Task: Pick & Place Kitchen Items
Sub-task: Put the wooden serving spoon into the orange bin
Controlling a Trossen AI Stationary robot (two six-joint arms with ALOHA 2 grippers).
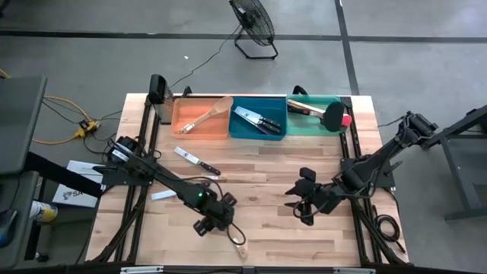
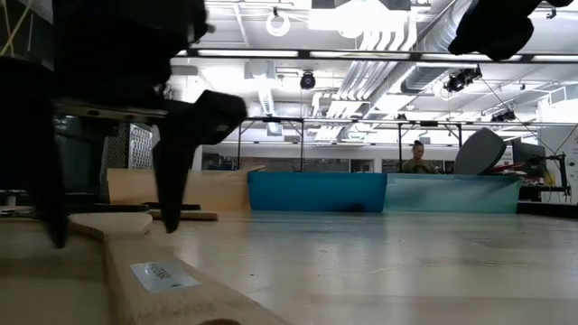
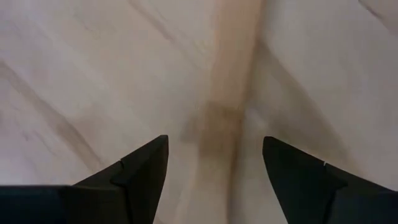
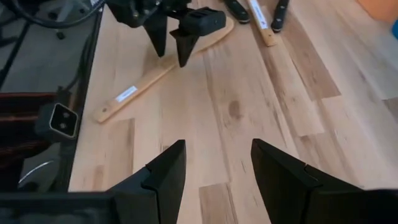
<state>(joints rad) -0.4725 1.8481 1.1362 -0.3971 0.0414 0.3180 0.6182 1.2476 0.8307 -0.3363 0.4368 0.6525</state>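
The wooden spatula (image 4: 163,65) is seen flat on the table (image 1: 266,164) near its front edge, handle toward that edge. It is straddled by the left gripper (image 4: 173,38), fingers spread either side of the wood and not clamped on it. In the left wrist view the pale handle (image 3: 224,118) is framed between the two dark fingers (image 3: 134,177). The right gripper (image 1: 306,199) is held open and empty over bare boards toward the front right.
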